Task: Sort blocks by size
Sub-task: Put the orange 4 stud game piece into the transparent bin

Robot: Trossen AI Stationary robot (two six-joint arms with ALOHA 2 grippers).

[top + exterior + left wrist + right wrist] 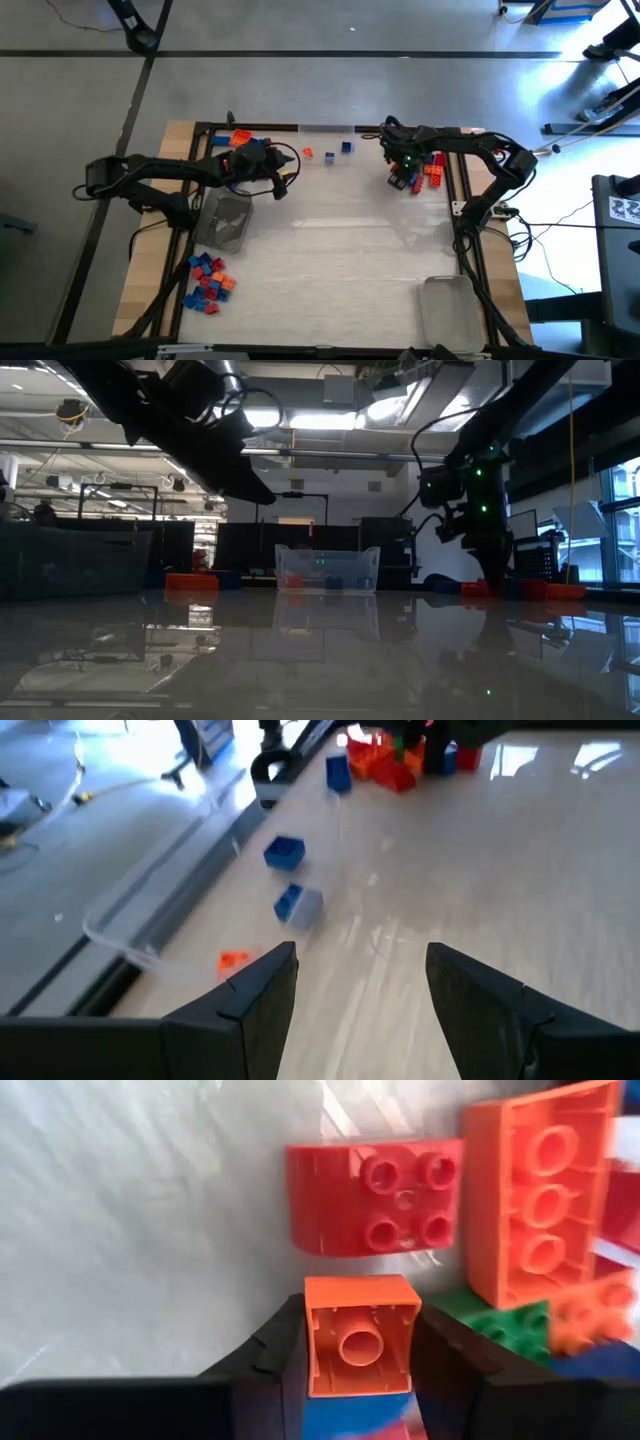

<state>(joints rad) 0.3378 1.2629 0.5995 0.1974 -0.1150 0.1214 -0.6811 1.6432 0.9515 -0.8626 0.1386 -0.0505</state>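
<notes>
A pile of red, orange, green and blue blocks [432, 170] lies at the table's far right. My right gripper [405, 178] points down into its left side, shut on a small orange block [360, 1342] that lies hollow side up. Beside it lie a red four-stud block [378, 1198] and a long orange block [540, 1200]. My left gripper [360, 990] hangs open above the table's far left part, nothing between its fingers. Ahead of it lie two blue blocks [285, 852] [292, 902] and a small orange one [233, 960]. My right gripper pinches the small orange block by its two opposite side walls [312, 1342], one finger on each. The fingers come from above, pointing down. The block's hollow underside faces up; a blue block [350, 1415] shows under it. Whether it is lifted clear I cannot tell.
A clear tray [225, 220] stands at the left, another [448, 310] at the near right, and a clear box [328, 570] at the far edge. A cluster of red, blue and orange blocks [208, 282] lies near left; more blocks [235, 138] at far left.
</notes>
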